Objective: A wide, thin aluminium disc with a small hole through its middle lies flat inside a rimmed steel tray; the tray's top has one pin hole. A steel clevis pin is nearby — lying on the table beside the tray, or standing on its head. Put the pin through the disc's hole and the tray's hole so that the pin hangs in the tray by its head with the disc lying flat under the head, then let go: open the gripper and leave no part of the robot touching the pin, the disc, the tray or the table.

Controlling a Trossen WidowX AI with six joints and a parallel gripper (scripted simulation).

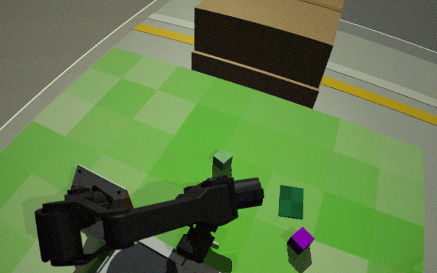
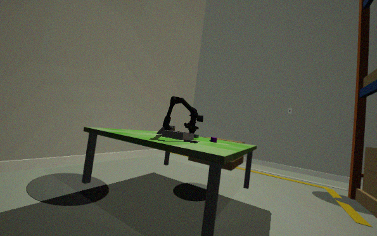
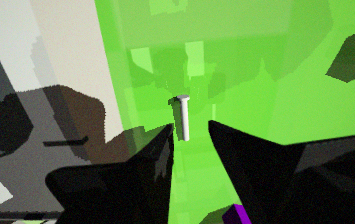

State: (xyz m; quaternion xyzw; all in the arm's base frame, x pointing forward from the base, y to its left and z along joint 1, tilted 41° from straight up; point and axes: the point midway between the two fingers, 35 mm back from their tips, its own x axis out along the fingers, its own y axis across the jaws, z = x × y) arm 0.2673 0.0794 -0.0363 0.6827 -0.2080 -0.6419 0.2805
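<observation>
- Green patchwork covered the table (image 1: 350,176) (image 2: 131,136) (image 3: 304,100) I was working over, and grey walls rose behind it.
- On my wrist feed the pin (image 1: 215,244) (image 3: 185,120) lay on its side on the table, near the tray (image 1: 156,246) (image 2: 177,135) (image 3: 74,50) and apart from it.
- My gripper (image 1: 196,244) (image 2: 192,131) (image 3: 190,126) was parted and grasping nothing; the pin's shank pointed toward the gap between its fingertips, headed end farther off.
- I saw the disc (image 1: 134,260) in the tray (only part of it made my top view).
- A purple cube (image 1: 302,239) (image 2: 213,139) (image 3: 236,214) sat well apart from the tray.
</observation>
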